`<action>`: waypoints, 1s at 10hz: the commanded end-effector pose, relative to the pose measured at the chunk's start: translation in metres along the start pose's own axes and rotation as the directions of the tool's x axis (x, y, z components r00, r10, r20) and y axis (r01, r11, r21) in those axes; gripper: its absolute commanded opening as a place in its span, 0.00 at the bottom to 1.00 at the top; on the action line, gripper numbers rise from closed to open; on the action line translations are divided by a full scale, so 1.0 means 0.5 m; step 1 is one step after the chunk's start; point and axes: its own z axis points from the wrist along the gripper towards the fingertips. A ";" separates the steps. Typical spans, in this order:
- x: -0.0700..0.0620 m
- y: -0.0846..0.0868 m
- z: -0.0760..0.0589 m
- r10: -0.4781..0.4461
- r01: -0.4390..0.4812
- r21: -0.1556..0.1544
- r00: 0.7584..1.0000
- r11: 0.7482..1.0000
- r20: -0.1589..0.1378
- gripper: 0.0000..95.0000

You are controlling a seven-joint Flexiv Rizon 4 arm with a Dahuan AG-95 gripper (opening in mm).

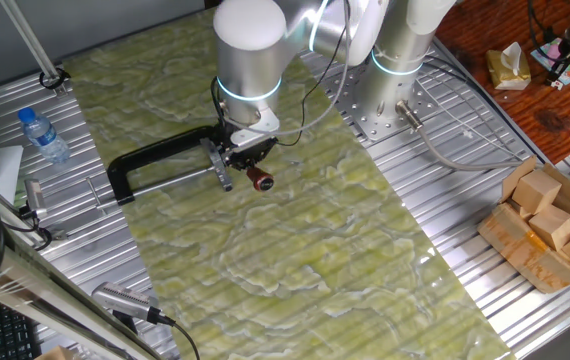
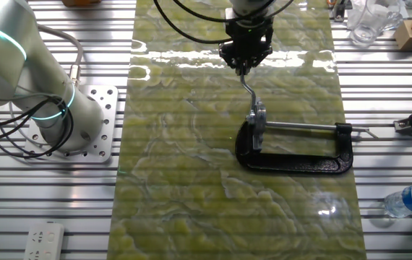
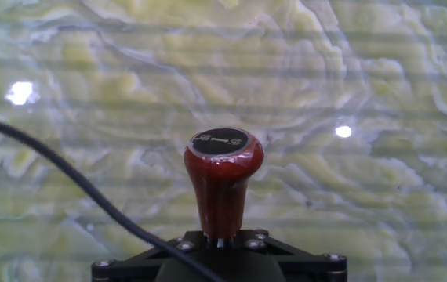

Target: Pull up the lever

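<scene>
The lever is a thin silver rod (image 2: 249,90) ending in a red-brown knob (image 1: 260,181), hinged to the screw end of a black C-shaped clamp (image 1: 143,160) that lies on the green marbled mat. My gripper (image 1: 249,157) is shut on the lever just behind the knob. In the other fixed view my gripper (image 2: 244,59) holds the rod's far end, and the rod slants from the clamp's screw head (image 2: 256,121) towards it. In the hand view the knob (image 3: 223,168) sticks out past my gripper (image 3: 220,240), above the mat.
A water bottle (image 1: 43,135) stands left of the clamp on the metal table. A cardboard box of wooden blocks (image 1: 550,225) stands at the right. The arm's base (image 1: 395,80) is behind the mat. A cable (image 3: 67,176) crosses the hand view.
</scene>
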 end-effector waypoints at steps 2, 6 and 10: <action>0.013 0.001 -0.074 0.003 -0.002 -0.011 1.000 1.000 0.011 0.00; 0.023 0.003 -0.082 -0.001 0.001 -0.009 1.000 1.000 0.014 0.00; 0.031 0.007 -0.093 -0.007 0.007 -0.007 1.000 1.000 0.030 0.00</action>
